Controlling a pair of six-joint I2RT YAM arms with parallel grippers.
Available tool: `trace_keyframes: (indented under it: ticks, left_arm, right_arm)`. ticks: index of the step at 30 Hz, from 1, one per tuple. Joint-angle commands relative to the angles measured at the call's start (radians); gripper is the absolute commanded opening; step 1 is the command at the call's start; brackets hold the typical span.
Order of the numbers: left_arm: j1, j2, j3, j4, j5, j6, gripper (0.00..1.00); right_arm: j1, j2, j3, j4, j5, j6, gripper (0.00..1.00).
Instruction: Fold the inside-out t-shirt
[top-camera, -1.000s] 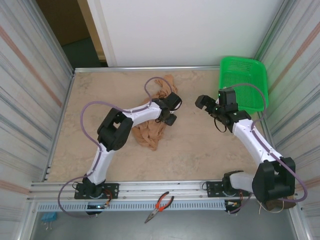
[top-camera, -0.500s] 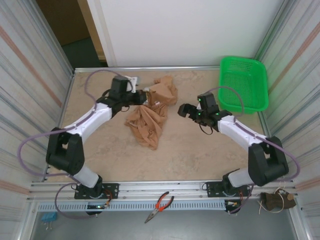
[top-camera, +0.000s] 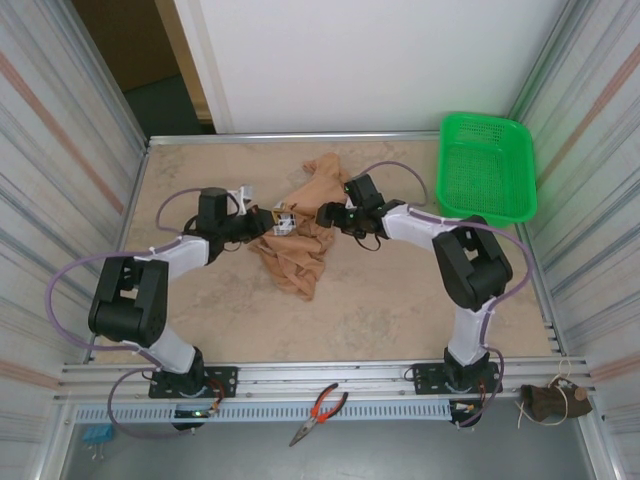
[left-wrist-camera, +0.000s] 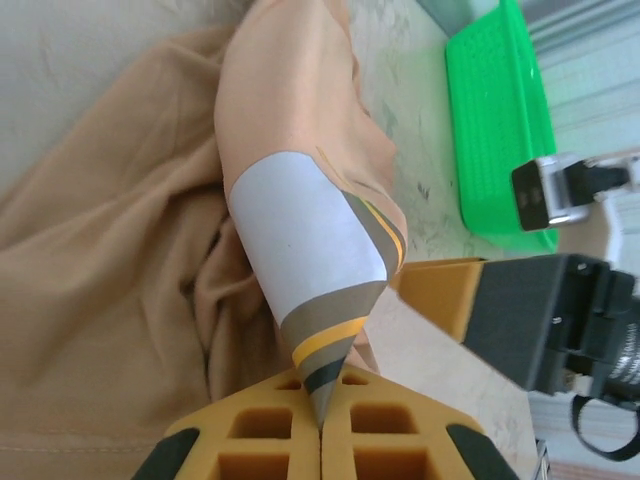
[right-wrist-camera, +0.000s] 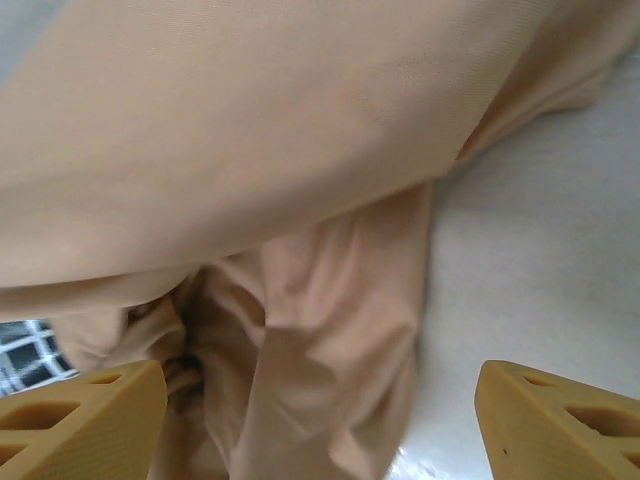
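Since swinging inward, clamped shut on the print (left-wrist-camera: 300, 230) of the t-shirt (top-camera: 300, 258) with the left gripper (left-wrist-camera: 320, 422) at nine o'clock, right gripper (top-camera: 330, 213) spread, grasping nothing, at three; crumpled mid-table (top-camera: 420, 310), ready for spreading.

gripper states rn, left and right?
left gripper: shut, pinching the white print of the t-shirt.
right gripper: open, t-shirt fabric between its fingers, not clamped.

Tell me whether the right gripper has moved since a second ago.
Yes. The right gripper has swung left in the top view, away from the green basket, and now reaches the t-shirt.
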Motion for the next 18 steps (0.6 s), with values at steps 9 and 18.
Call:
trace_keyframes:
  ticks: [9, 18]
  left_arm:
    - [0.109, -0.021, 0.003, 0.108, 0.112, -0.070, 0.00]
    - [0.111, -0.027, 0.028, 0.101, 0.149, -0.073, 0.00]
  right_arm:
    - [-0.005, 0.210, 0.289, -0.070, 0.034, 0.035, 0.77]
    - [-0.022, 0.407, 0.537, -0.093, -0.038, 0.089, 0.56]
